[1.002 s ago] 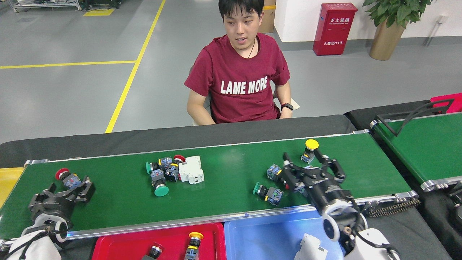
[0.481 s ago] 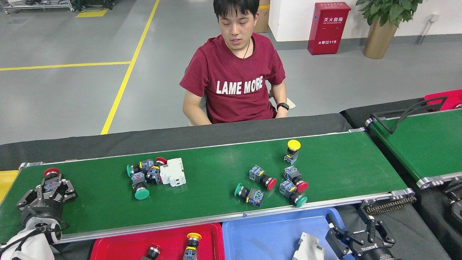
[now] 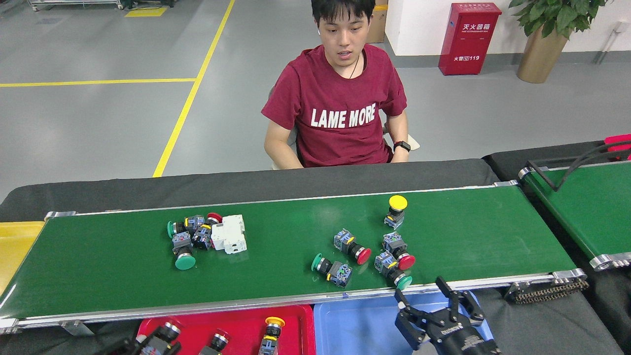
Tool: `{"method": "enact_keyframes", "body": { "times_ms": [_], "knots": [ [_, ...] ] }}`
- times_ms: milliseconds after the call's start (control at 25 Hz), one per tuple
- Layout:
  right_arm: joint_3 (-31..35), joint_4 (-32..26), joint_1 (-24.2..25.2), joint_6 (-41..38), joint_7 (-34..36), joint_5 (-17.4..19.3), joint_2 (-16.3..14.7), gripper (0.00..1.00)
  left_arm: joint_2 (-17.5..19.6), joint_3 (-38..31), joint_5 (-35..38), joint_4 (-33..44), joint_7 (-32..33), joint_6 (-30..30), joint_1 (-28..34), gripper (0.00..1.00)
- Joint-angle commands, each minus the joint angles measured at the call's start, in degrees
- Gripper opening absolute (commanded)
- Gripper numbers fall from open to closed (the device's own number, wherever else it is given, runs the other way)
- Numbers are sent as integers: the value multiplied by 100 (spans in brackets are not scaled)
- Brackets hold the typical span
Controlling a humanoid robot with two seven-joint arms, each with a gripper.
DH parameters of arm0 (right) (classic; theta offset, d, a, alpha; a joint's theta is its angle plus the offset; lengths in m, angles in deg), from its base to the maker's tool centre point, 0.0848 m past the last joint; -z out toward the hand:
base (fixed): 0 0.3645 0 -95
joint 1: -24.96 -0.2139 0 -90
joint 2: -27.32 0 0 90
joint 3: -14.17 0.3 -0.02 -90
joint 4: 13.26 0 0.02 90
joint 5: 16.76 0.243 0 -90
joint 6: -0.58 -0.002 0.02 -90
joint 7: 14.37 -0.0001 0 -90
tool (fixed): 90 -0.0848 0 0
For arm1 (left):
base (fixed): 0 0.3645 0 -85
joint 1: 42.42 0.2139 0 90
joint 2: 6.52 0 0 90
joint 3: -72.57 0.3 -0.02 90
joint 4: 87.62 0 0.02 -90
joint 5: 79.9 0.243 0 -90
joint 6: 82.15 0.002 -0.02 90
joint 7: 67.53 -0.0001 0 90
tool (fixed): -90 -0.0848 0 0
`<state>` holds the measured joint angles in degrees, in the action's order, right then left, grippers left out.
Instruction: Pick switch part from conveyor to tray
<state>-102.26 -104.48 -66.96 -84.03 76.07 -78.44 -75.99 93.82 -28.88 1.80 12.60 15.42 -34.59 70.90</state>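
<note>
While the right gripper [image 3: 429, 308] is held just off the near rail of the conveyor [image 3: 123, 266], above the blue tray [image 3: 355, 328], its fingers are spread wide and nothing is held between them. The left gripper cannot be made out with certainty at the bottom edge, so its state cannot be told.

The switch parts are spread on the conveyor in two groups. Nearest the right gripper, a green-capped switch [image 3: 392, 268] lies touching a red-capped switch [image 3: 398, 250]; a second red-capped one [image 3: 351, 246], a second green-capped one [image 3: 332, 268] and an upright yellow-capped switch [image 3: 396, 211] lie close by. A tighter cluster around a white breaker block [image 3: 229, 234] is found further along the conveyor, well apart from these.

A likely fault is judged to be a double pick or a knock: the touching pair could be nudged or rolled by an open finger. A part near the rail could also be pushed off.

The conveyor is flat and green with silver rails, set on black cloth. Beside the blue tray, a red tray [image 3: 236, 328] holds several switches. Beyond the conveyor a person [image 3: 340, 103] is seated on a grey floor with yellow lines.
</note>
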Motion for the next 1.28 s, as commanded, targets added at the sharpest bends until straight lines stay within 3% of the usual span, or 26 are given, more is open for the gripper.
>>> {"method": "enact_keyframes", "body": {
  "times_ms": [0,120,240,321,361,441,561,721,801,962,1082,1122,1202,1242],
  "knots": [
    [-108,261,-353,314,-62,-11,109,96,-76,-103,12,85,2,-63,-48,100],
    [-205,1079,-898,376,-141,-169,513,96,-190,-613,12,85,2,129,-48,100],
    [-205,1747,-1461,437,-141,-222,892,96,-595,-1123,12,68,2,1484,-100,100],
    [-240,2187,-1733,420,-141,-248,1033,93,-515,-1211,21,15,11,1897,-118,100],
    [-240,2301,-1795,385,-150,-248,1085,88,-463,-1211,21,6,11,1897,-118,100],
    [-390,2380,-1891,279,-361,-239,1094,69,-428,-1185,12,-3,28,1897,-135,100],
    [-504,2371,-1900,-327,-536,-213,1094,28,-357,-1123,21,-3,292,1888,-381,100],
    [-486,1914,-1865,-670,-580,-151,918,24,-304,-877,21,-407,1100,1914,-1260,100],
    [-486,1352,-1707,-1030,-580,-20,646,24,-296,-824,30,-706,1250,1914,-1586,100],
    [-530,77,-933,-2524,-607,121,57,25,-190,-824,425,-1462,1259,1958,-2315,100],
    [-715,-318,-679,-3272,-739,121,13,32,-137,-851,812,-2112,1250,2143,-2869,100],
    [-855,-318,-696,-3237,-791,121,66,45,-94,-851,812,-2314,1241,2204,-3009,100],
    [-1260,-336,-740,-3025,-976,112,268,98,47,-842,812,-2631,1241,2239,-3238,100],
    [-1435,-336,-758,-2999,-1037,112,294,98,135,-842,821,-2789,1241,2257,-3343,100]
  ]
}}
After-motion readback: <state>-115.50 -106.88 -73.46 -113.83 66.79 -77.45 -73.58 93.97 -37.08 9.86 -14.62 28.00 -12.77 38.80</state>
